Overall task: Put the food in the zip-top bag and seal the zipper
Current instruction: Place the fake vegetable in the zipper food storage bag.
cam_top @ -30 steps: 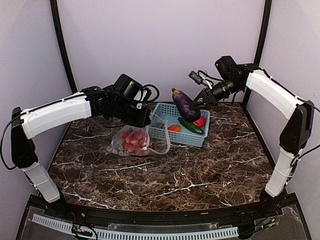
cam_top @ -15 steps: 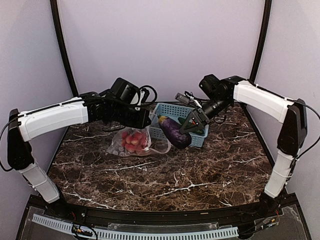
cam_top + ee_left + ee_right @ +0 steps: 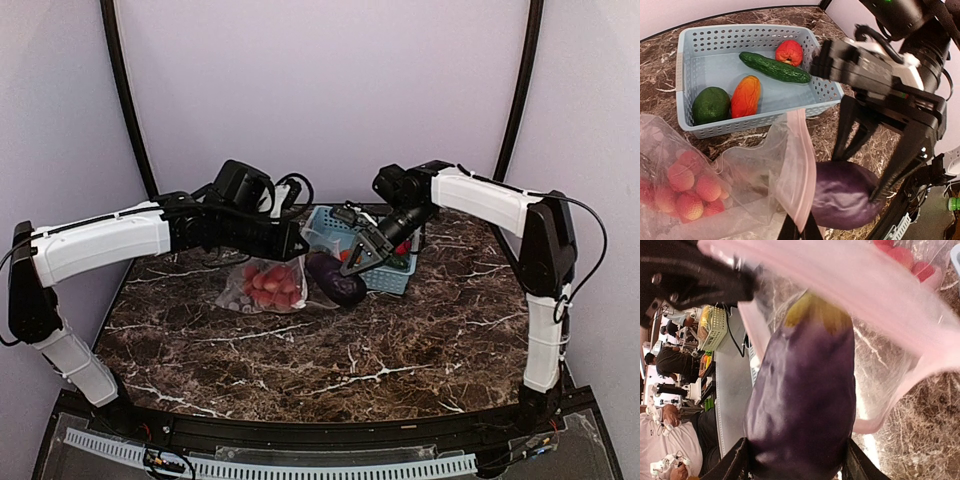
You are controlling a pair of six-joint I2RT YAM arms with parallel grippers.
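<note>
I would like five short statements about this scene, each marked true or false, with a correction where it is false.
1. The right fingers hold the eggplant. True.
2. The bag is empty. False: red balls lie inside it.
3. A cucumber lies in the basket. True.
4. The left fingers are open. False: they are shut on the bag's edge.
5. The eggplant lies in the basket. False: it is at the bag's mouth, outside the basket.
</note>
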